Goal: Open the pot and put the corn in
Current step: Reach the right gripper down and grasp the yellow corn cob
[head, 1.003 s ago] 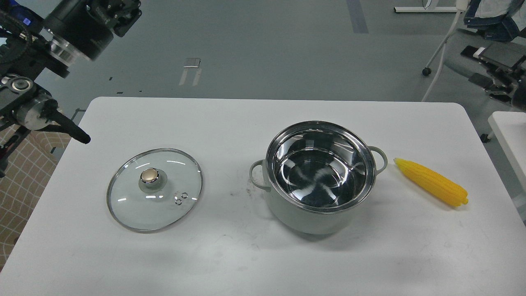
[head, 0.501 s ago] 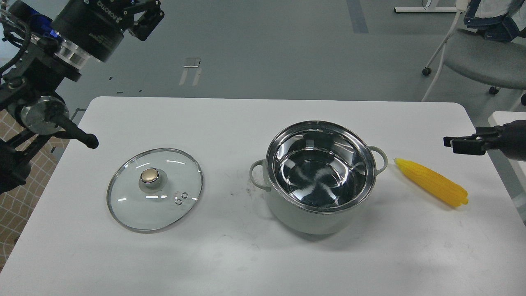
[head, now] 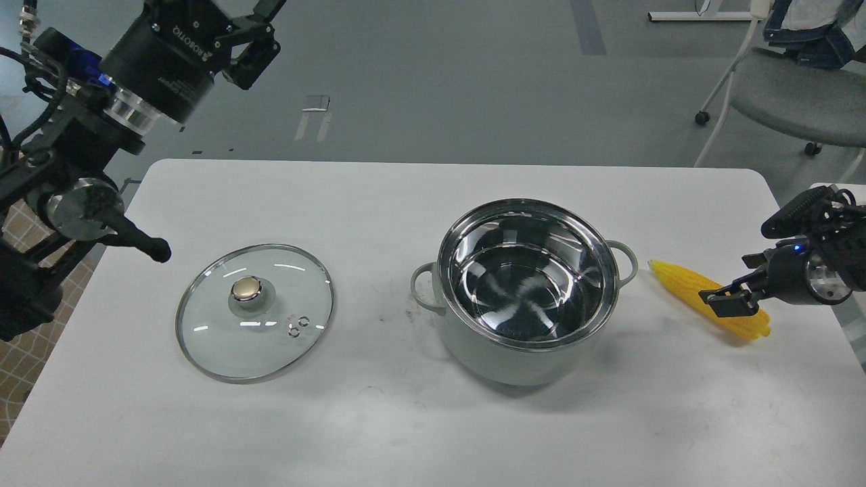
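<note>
The pale grey-green pot [head: 512, 360] stands uncovered on the white table, right of centre, its shiny steel inside empty. Its glass lid [head: 223, 345] with a metal knob lies flat on the table to the left. The yellow corn [head: 682, 285] lies on the table right of the pot, pointed end toward the pot. My right gripper [head: 747, 265] comes in from the right edge, open, with its lower finger [head: 725, 304] over the corn's thick half. My left gripper [head: 260, 34] is raised at the top left, open and empty, well above and behind the lid.
The white table [head: 433, 433] ends close to the corn on the right. My left arm's elbow part [head: 139, 238] hangs over the table's left edge near the lid. A grey chair [head: 791, 95] stands on the floor at the back right.
My right gripper has come in from the right edge and dropped down onto the corn's thick end. My left arm has shifted a little to the right. Pot, lid and corn have not moved.
</note>
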You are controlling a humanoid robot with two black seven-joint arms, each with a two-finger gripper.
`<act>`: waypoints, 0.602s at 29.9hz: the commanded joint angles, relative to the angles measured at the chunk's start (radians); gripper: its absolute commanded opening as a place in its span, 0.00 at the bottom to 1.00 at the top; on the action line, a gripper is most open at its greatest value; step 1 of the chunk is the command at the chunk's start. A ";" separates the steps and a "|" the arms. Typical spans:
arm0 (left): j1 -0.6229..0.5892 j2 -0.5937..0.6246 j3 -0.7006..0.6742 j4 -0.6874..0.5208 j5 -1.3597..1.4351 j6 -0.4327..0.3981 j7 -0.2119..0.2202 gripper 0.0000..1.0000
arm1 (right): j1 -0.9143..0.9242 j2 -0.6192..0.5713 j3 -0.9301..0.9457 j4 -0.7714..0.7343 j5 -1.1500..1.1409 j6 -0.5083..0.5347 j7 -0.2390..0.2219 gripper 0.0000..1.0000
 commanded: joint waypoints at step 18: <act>0.079 0.004 -0.061 -0.055 0.009 0.001 0.016 0.93 | 0.009 0.087 -0.108 -0.091 0.004 -0.089 0.000 0.08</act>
